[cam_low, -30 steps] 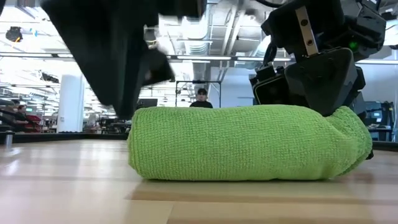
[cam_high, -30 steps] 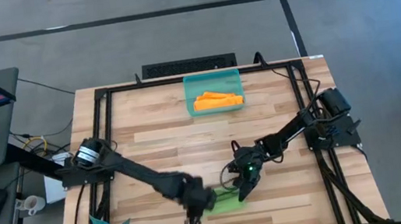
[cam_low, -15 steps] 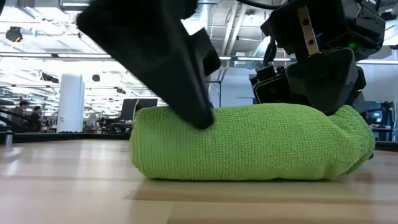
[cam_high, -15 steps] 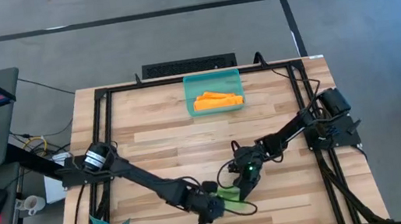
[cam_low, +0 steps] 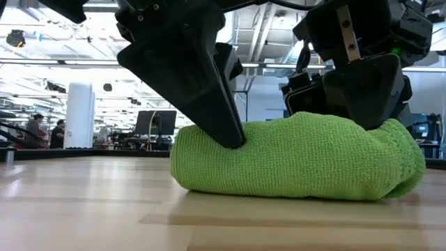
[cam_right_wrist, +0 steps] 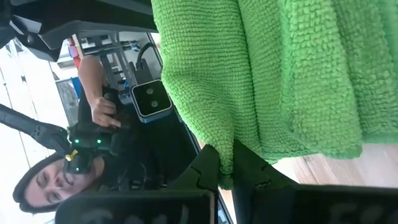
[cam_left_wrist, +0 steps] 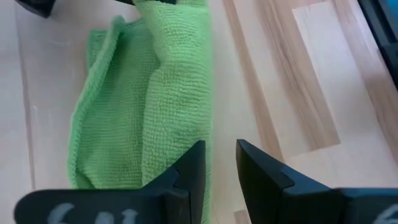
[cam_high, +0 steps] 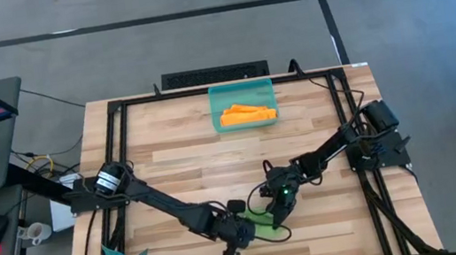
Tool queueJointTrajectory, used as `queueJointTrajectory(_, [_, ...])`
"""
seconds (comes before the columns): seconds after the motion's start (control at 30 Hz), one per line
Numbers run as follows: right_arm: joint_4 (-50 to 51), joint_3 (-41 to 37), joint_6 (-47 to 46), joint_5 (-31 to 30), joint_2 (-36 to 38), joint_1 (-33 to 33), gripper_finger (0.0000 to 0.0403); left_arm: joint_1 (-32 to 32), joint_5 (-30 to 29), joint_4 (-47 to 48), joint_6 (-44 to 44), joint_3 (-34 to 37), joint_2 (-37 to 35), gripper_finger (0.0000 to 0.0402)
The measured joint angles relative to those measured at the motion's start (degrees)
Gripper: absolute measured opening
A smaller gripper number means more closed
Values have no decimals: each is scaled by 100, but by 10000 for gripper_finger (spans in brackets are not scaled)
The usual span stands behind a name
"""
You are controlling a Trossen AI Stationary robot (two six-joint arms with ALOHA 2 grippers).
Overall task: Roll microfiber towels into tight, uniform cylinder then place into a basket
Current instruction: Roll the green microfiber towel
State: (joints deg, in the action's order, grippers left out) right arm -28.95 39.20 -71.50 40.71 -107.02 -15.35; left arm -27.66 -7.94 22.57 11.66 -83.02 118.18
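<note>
nubby green towel, loosely rolled

high view looks straight down on the whole worktop from far up, low view sits level at worktop height very near the green towel, both wrist views look close at that same towel

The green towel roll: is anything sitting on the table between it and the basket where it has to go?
Nothing visible does. Bare wood lies between the green towel roll and the basket. The orange towel already fills much of the basket. The right claw pinches the roll; the left claw presses its other end.
</note>
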Motion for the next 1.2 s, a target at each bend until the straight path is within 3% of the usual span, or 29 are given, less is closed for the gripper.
queueJointTrajectory(0.8, [20, 4, 2, 20, -4, 2, 34, -57, -359, 251, -92, -17, -121, 83])
queueJointTrajectory(0.97, [18, 4, -4, 18, -4, 2, 31, 73, -779, 539, -66, -17, -95, 83])
queueJointTrajectory(1.2, [-2, 7, -160, 15, -7, 4, 33, 313, -479, 596, 97, 153, -95, 83])
